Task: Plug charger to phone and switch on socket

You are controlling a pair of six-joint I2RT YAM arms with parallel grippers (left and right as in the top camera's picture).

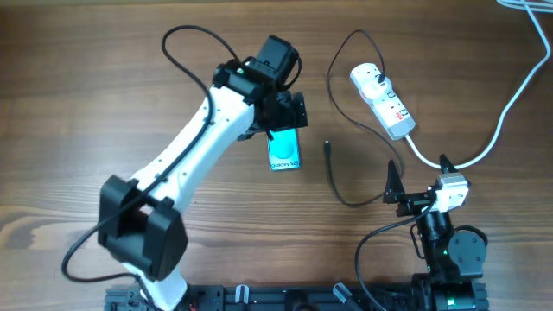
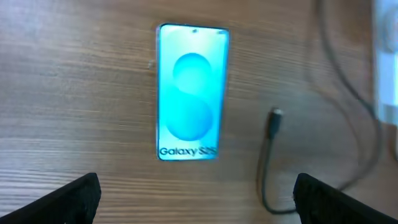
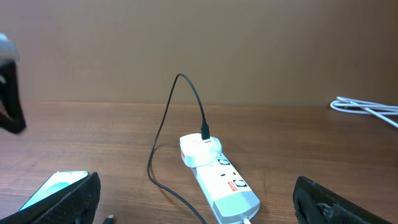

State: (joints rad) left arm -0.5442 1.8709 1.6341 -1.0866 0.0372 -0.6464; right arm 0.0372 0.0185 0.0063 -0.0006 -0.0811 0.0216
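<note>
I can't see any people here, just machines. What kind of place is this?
Probably a robot lab or test bench. A white left arm and a black right arm sit at a wooden table, with a phone, charger and socket laid out on it.

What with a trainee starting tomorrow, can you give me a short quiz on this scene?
1. True or false: the charger tip is plugged into the phone.
2. The white plug sits in: A the socket, B the phone, C neither?
3. Fill in: the left gripper, above the phone, is ___.
Key: 1 false, the tip lies beside the phone; 2 A; 3 open.
</note>
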